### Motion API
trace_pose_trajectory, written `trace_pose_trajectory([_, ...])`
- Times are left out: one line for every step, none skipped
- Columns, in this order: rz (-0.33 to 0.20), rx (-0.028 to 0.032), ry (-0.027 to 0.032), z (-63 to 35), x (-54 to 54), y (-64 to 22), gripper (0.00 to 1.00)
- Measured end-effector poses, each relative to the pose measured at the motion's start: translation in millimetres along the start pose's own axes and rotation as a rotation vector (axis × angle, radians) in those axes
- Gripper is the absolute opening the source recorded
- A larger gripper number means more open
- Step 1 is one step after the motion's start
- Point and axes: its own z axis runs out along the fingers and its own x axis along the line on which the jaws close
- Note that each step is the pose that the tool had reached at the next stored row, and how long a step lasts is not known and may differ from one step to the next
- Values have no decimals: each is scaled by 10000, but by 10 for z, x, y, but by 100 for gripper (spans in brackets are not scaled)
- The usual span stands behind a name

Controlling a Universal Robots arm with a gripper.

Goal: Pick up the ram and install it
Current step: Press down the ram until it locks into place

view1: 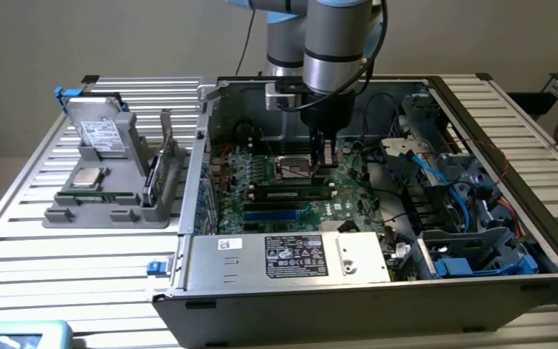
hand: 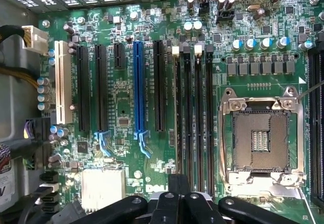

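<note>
The ram [view1: 293, 194] is a long narrow green stick with dark chips. It lies along the black memory slots [view1: 289, 187] of the motherboard [view1: 259, 174] inside the open computer case [view1: 376, 291]. My gripper [view1: 325, 158] hangs just above the board, by the CPU socket [view1: 293, 169] and a little beyond the ram. It is shut with nothing between its fingers. In the wrist view the shut gripper [hand: 177, 199] sits over one end of the row of black memory slots [hand: 193, 113], next to the CPU socket [hand: 260, 138]. I cannot make out the ram in that view.
A grey holder [view1: 104, 207] on the slatted table at the exterior view's left carries a hard drive [view1: 99, 131] and an upright green card [view1: 168, 169]. The metal power supply box [view1: 289, 256] borders the board in front. Cables and a drive cage [view1: 473, 251] crowd the case's right side.
</note>
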Motion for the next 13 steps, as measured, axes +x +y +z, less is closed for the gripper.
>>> trace_pose_trajectory([16, -2, 0, 3, -1, 0, 11])
trace_pose_trajectory([26, -3, 1, 4, 0, 0, 11])
trace_pose_trajectory([36, -5, 2, 4, 0, -1, 11])
trace_pose_trajectory([41, -5, 1, 6, -1, -4, 11])
trace_pose_trajectory([43, -5, 0, 7, -1, -4, 11])
trace_pose_trajectory([45, -5, -2, 9, 1, -4, 11])
trace_pose_trajectory([43, -4, -3, 11, 3, -5, 11])
trace_pose_trajectory([43, 2, -2, 12, 3, -5, 11])
trace_pose_trajectory([43, 7, -2, 12, 3, -6, 11])
trace_pose_trajectory([43, 14, -5, 13, 3, -6, 11])
trace_pose_trajectory([45, 22, -8, 14, 2, -5, 11])
trace_pose_trajectory([47, 32, -11, 15, 3, -5, 11])
trace_pose_trajectory([48, 43, -12, 16, 3, -5, 11])
